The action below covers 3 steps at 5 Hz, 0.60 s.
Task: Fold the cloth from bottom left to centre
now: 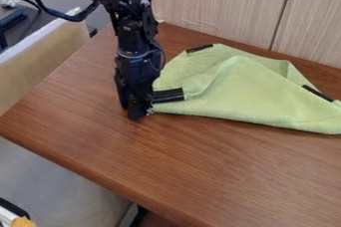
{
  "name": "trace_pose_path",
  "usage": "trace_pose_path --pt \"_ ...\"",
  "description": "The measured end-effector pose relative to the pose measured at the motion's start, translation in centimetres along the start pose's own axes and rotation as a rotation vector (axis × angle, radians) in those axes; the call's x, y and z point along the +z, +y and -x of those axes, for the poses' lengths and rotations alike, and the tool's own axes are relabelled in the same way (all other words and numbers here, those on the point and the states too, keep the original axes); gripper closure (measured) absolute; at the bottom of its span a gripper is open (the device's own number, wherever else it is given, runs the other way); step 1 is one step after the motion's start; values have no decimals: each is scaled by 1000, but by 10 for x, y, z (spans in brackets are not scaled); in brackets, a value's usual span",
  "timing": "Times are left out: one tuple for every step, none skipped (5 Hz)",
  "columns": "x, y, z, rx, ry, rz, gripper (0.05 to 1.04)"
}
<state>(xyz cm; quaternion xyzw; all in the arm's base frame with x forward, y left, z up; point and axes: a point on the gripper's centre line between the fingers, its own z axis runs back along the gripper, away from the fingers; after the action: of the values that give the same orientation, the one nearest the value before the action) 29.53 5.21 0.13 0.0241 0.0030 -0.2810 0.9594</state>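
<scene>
Green cloth (246, 91) lies on the wooden tabletop's (166, 156) far right, its left end (170, 107) beside the gripper (138, 110), probably placed there for folding inward, though we cannot tell whether it is open or closed.

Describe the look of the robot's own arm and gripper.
The arm is black and jointed, with a thick dark cable looping out beside its upper part and a thinner cable curving lower down. The gripper is black too, with small pale marks near its tip.
</scene>
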Motion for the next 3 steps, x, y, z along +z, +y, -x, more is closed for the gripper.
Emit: trace_pose_path --pt "0 -1 0 -8 9 -7 930" --pt "0 -1 0 -9 9 -4 1021" --pt "2 -5 1 -7 5 30 1028"
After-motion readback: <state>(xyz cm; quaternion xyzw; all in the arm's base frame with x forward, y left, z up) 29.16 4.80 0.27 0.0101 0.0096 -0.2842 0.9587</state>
